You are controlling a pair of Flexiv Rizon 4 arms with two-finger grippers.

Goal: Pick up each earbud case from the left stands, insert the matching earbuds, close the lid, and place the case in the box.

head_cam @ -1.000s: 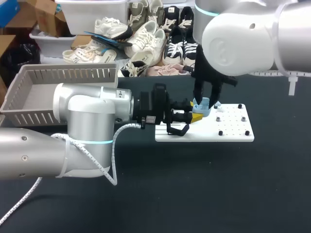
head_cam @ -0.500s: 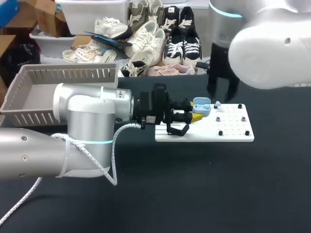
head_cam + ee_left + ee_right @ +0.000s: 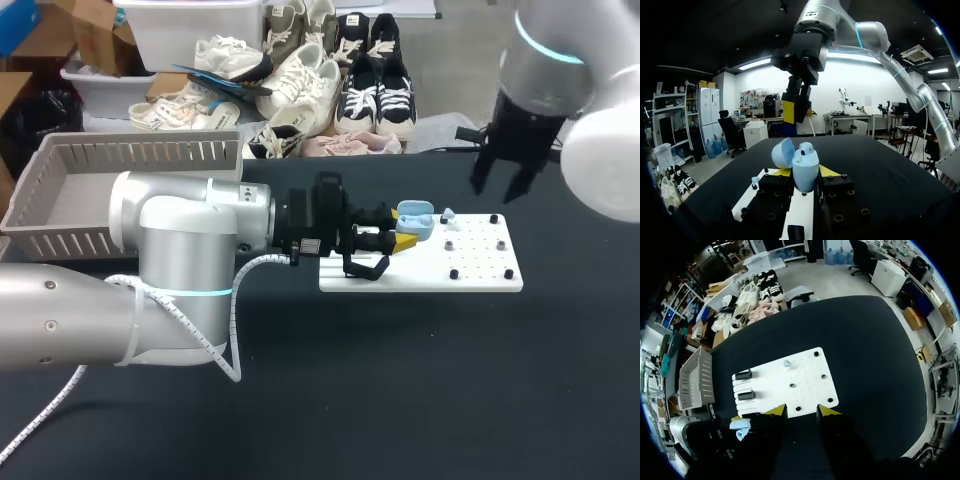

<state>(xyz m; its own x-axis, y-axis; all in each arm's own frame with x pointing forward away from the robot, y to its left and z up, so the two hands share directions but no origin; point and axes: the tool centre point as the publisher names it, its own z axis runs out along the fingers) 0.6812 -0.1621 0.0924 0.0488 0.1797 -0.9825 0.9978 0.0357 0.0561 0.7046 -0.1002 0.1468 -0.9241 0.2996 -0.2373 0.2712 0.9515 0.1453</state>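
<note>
A light blue earbud case (image 3: 415, 220) with its lid up is held over the white board (image 3: 480, 265), and my left gripper (image 3: 404, 240) is shut on it. The left wrist view shows the case (image 3: 805, 170) between the yellow fingertips (image 3: 827, 171), an earbud (image 3: 806, 147) seated in it and the lid (image 3: 782, 152) tipped back. Another small earbud (image 3: 447, 214) lies on the board just past the case. My right gripper (image 3: 505, 185) hangs high behind the board's right end, open and empty. From its own wrist view the right gripper (image 3: 801, 412) looks down on the board (image 3: 790, 390) and the case (image 3: 742, 425).
A grey slatted basket (image 3: 60, 190) stands at the table's back left. Two black stands (image 3: 743, 375) sit on the board's left end, and short black pegs (image 3: 453, 273) dot its right half. Dark tabletop lies in front of and to the right of the board.
My right arm has moved off the case and swung back to the right, with nothing in its fingers. The left arm and the case have stayed put.
</note>
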